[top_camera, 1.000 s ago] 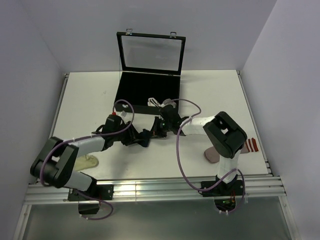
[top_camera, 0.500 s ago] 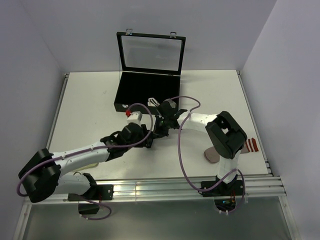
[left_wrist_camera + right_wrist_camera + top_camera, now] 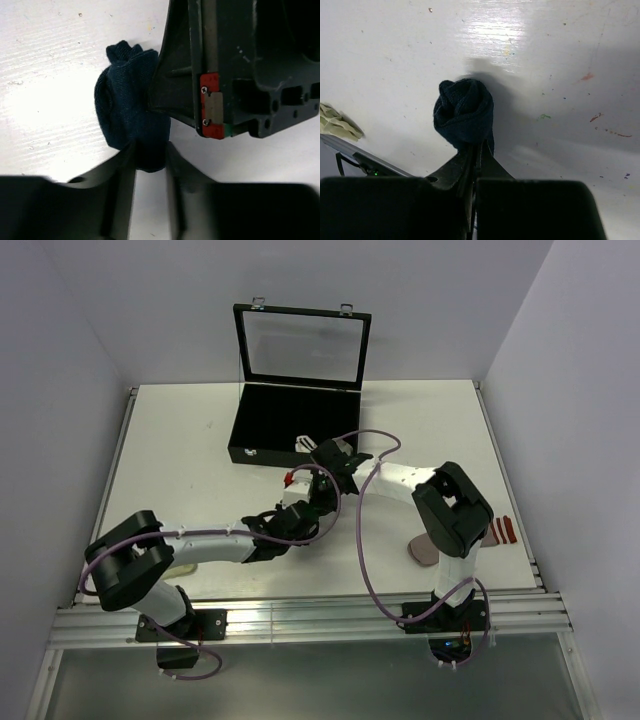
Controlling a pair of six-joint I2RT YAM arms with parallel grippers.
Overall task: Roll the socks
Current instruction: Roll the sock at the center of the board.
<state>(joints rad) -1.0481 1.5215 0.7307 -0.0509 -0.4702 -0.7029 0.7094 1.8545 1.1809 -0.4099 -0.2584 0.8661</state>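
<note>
Rolled navy sock, pinched by right gripper, left gripper

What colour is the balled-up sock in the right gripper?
Plain dark navy, no stripes. The right wrist view shows the sock best.

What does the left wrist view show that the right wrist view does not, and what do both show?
Only left wrist: the right pincer, its dark body bearing a red tag. Only right wrist: a pale crumpled cloth at the left edge. Both: the bundled navy sock against the white table, nipped by the view's own pincer.
</note>
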